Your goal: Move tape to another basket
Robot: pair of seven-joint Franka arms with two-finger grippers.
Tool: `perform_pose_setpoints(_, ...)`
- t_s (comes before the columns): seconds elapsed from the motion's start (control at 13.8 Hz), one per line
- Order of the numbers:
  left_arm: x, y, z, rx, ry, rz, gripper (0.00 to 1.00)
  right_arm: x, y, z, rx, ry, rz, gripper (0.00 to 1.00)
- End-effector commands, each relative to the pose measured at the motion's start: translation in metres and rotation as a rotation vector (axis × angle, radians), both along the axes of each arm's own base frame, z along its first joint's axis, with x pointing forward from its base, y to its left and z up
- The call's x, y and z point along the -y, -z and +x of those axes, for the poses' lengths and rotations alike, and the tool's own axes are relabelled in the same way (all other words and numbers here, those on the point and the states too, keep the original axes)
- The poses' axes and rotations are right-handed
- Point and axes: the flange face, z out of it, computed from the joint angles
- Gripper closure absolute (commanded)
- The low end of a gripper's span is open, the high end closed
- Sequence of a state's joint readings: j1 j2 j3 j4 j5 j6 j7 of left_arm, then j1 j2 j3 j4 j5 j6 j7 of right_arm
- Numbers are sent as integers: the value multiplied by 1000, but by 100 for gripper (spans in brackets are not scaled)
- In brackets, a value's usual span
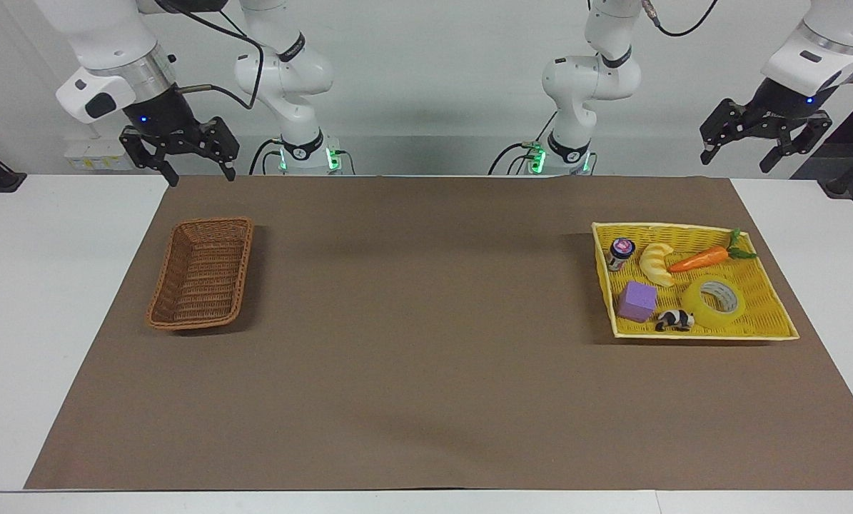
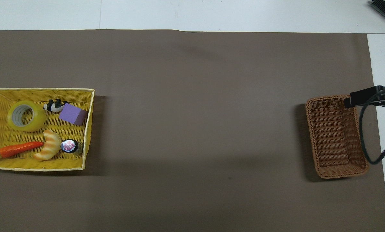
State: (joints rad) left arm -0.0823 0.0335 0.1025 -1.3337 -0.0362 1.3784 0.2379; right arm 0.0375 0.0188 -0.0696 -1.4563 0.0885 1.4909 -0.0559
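Both arms are waiting raised at the robots' edge of the bench, the left tool (image 1: 764,146) and right tool (image 1: 181,153) each spread wide, holding nothing.

Risk, probably: fingers closing on the tape (image 1: 714,302) may be snagging the panda (image 1: 675,320) touching it (or so it looks), or dragging the yellow basket (image 1: 774,329).

Count: one tape, lying flat in that yellow basket; one empty brown basket (image 1: 201,273); one carrot (image 1: 699,258), croissant (image 1: 656,263), jar (image 1: 620,253), purple block (image 1: 637,300).

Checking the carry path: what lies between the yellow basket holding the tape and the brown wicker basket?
Nothing: only bare brown mat separates the yellow basket, holding the tape, from the wicker basket, in both views.
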Motion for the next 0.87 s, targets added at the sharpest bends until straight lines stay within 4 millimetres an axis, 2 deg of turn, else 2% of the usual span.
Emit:
perform_pose_setpoints(0.0,0,-3,-7,-4,-8,17,0,-2,-5,-5,14,18,20,0)
perform_pose_setpoints(0.65,0,-3,-7,-2,-4,17,0,-15,-6,-7,11,4,167,0)
perform_pose_setpoints(0.8,1,-4,-7,1,-2,16,0,-19,-2,-13,1,-1,179,0)
